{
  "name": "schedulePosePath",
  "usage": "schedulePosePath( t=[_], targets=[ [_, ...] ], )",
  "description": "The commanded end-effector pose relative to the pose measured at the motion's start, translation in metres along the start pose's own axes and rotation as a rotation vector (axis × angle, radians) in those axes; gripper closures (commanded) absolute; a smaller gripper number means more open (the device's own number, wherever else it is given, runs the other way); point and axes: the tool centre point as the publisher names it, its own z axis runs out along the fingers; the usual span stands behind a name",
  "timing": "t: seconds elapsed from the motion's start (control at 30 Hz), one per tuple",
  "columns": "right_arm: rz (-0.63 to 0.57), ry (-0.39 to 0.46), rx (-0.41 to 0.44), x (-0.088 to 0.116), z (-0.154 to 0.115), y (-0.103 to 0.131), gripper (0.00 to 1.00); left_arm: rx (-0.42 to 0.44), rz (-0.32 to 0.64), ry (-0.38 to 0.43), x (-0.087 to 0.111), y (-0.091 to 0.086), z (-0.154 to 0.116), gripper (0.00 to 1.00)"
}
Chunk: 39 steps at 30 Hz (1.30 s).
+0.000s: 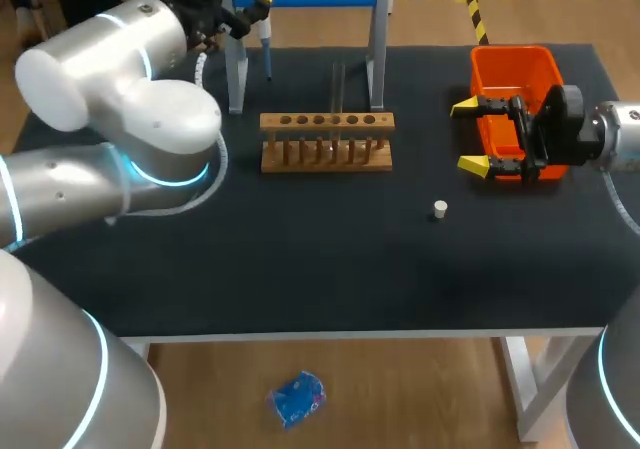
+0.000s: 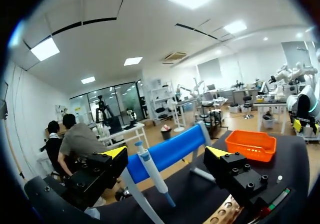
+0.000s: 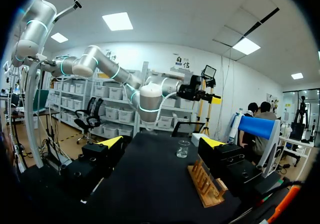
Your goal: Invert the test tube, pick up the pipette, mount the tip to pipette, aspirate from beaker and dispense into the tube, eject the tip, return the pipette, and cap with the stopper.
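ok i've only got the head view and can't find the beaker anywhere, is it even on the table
Observer: Yes. The right wrist view shows the beaker standing upright on the table, beyond the wooden rack.
Operator: good, and my left, open or shut? can't tell from up here
Observer: Open. In the left wrist view the left gripper has its fingers wide apart. The pipette is ahead in the gap between them, and neither finger touches it.
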Motion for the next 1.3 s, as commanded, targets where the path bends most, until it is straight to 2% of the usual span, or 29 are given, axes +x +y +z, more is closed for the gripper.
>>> schedulePosePath(
  t=[0.03, 0.2, 0.37, 0.5, 0.63, 0.7, 0.9, 0.93, 1.3],
  targets=[
    [0.000, 0.000, 0.002, 0.001, 0.000, 0.001, 0.00, 0.069, 0.037, 0.157, 0.004, 0.001, 0.000, 0.00],
    [0.000, 0.000, 0.002, 0.001, 0.000, 0.001, 0.00, 0.043, 0.100, 0.288, 0.023, 0.008, -0.028, 0.00],
    [0.000, 0.000, 0.002, 0.001, 0.000, 0.001, 0.00, -0.014, 0.073, 0.324, 0.039, 0.023, -0.053, 0.00],
    [0.000, 0.000, 0.002, 0.001, 0.000, 0.001, 0.00, -0.028, 0.042, 0.411, 0.057, 0.036, -0.056, 0.00],
    [0.000, 0.000, 0.002, 0.001, 0.000, 0.001, 0.00, -0.025, 0.045, 0.568, 0.079, 0.044, -0.057, 0.00],
    [0.000, 0.000, 0.002, 0.001, 0.000, 0.001, 0.00, -0.042, 0.046, 0.595, 0.084, 0.049, -0.057, 0.00],
    [0.000, 0.000, 0.002, 0.001, 0.000, 0.001, 0.00, -0.072, 0.045, 0.595, 0.085, 0.060, -0.053, 0.00],
    [0.000, 0.000, 0.002, 0.001, 0.000, 0.001, 0.00, -0.067, 0.058, 0.562, 0.082, 0.061, -0.051, 0.00],
    [0.000, 0.000, 0.002, 0.001, 0.000, 0.001, 0.00, -0.067, 0.058, 0.562, 0.082, 0.061, -0.051, 0.00]
  ],
)
